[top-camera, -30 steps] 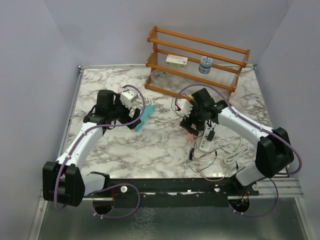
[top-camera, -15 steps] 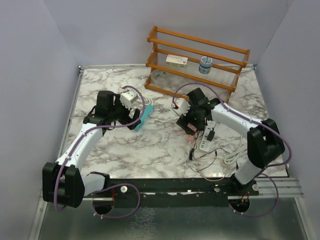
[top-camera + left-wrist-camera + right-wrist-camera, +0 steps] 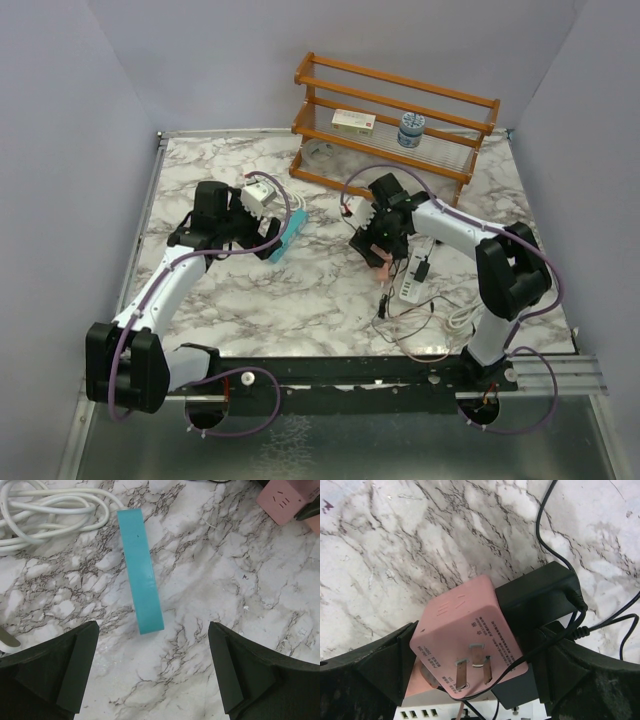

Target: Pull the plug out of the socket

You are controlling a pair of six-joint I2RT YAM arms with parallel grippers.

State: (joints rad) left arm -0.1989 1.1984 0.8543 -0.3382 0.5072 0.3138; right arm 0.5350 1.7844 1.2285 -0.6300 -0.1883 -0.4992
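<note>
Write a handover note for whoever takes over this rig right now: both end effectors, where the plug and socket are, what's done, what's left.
The left end effector is open and holds nothing, hovering over the teal bar on the marble table.
The right end effector is open, jaws either side of the pink socket cube and black plug; firm contact is not clear.
The plug sits seated in the cube's side.
Done: right arm positioned at the socket.
Left: grip, then pull the plug free.
</note>
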